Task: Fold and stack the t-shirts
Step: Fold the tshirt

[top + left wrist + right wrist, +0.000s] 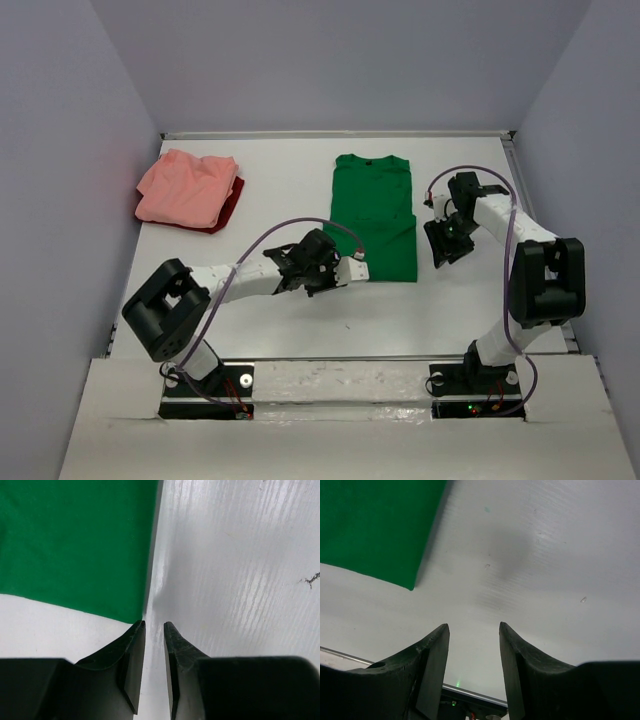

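The green t-shirt [374,215] lies flat near the middle of the table [300,320], collar toward the far edge; the salmon-pink t-shirt [185,187] sits folded on the dark red cloth [232,205] by the far left corner. The left gripper [154,623] is at the green shirt's near left corner, its jaws a narrow gap apart and empty. The right gripper [472,625] hangs over bare table just right of the shirt, jaws wider apart and holding nothing.
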Robot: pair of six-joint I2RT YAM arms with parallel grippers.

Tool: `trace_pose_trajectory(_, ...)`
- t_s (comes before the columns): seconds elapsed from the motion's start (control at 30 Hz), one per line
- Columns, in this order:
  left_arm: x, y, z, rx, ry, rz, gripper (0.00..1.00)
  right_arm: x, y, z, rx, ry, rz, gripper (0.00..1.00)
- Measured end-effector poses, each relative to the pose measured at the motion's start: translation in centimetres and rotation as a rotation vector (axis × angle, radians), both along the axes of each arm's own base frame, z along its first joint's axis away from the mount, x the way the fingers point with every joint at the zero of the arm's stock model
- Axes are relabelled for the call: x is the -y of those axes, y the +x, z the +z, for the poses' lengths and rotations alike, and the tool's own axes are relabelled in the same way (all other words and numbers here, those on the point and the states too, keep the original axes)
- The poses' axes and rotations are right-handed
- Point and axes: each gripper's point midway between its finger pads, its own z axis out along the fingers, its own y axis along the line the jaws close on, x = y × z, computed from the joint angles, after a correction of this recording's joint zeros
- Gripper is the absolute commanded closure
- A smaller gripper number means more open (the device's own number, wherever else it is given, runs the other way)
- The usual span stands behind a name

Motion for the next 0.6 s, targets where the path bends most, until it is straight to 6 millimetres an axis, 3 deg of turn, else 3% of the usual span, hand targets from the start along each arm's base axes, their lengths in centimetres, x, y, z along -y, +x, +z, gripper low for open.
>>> trace_pose_trajectory(0.6, 1.6, 0.8, -2.2, 0.012, 0.004, -0.010, 0.69, 0.5, 0.5, -0.6, 0.004, -0.029, -0.003, 0.50)
